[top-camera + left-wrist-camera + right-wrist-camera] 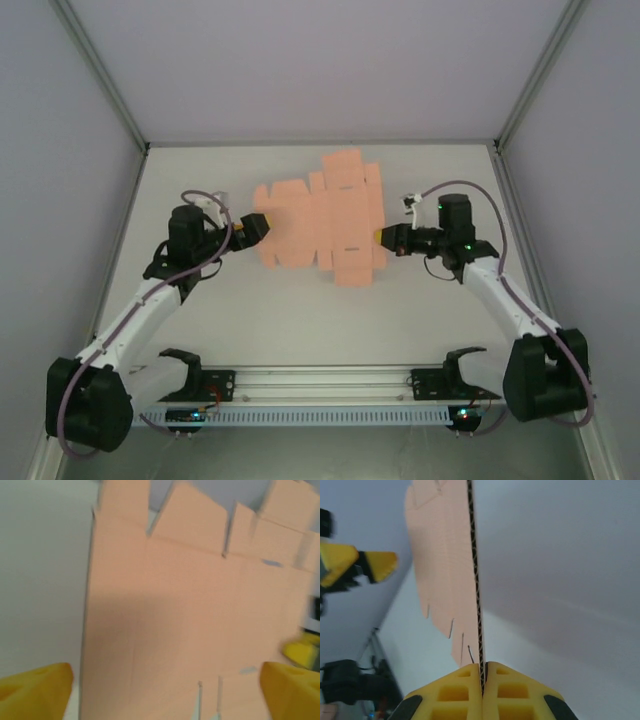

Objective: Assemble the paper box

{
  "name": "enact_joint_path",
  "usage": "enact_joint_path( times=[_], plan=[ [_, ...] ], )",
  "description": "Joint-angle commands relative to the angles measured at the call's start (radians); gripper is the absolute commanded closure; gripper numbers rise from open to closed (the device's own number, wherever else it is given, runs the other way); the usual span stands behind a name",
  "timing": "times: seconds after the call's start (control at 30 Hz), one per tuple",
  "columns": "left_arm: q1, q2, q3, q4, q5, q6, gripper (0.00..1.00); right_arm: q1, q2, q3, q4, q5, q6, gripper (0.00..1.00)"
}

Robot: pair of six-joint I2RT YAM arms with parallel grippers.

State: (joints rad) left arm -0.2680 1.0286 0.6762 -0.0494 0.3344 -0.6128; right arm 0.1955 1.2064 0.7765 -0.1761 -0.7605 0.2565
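Over the tabletop [300,320], the right pincer [381,238] is clamped tight on the 3 o'clock edge of the paper box [320,220]. The box is a flat, unfolded salmon-pink die-cut sheet spread at mid-table. At the sheet's 9 o'clock edge the left pincer [252,228] gapes wide, its yellow fingers [35,687] well apart with the card showing between them, gripping nothing. Tabs and flaps jut toward 12 o'clock.
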Motion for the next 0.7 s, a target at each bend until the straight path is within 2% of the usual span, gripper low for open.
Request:
enact_joint_path(
  times=[0.0,0.13,0.27,0.33,0.43,0.67],
  plan=[
    [0.006,-0.015,0.046,-0.315,-0.321,0.105,0.0,0.068,0.099,0.069,-0.17,0.274,-0.165,1.0],
    [0.005,0.002,0.031,-0.255,-0.221,0.12,0.0,0.18,0.255,0.162,-0.206,0.66,-0.342,1.0],
    [0.004,0.069,0.04,-0.156,-0.101,0.124,0.0,0.303,0.388,0.2,-0.076,1.019,-0.533,1.0],
    [0.004,0.113,0.065,-0.141,-0.055,0.13,0.0,0.346,0.438,0.207,-0.001,1.147,-0.619,1.0],
    [0.001,0.178,0.108,-0.122,-0.005,0.135,0.0,0.402,0.485,0.179,0.167,1.254,-0.762,1.0],
    [-0.015,0.313,0.253,-0.091,0.129,0.135,0.01,0.49,0.528,0.037,0.669,1.312,-1.131,1.0]
  ],
)
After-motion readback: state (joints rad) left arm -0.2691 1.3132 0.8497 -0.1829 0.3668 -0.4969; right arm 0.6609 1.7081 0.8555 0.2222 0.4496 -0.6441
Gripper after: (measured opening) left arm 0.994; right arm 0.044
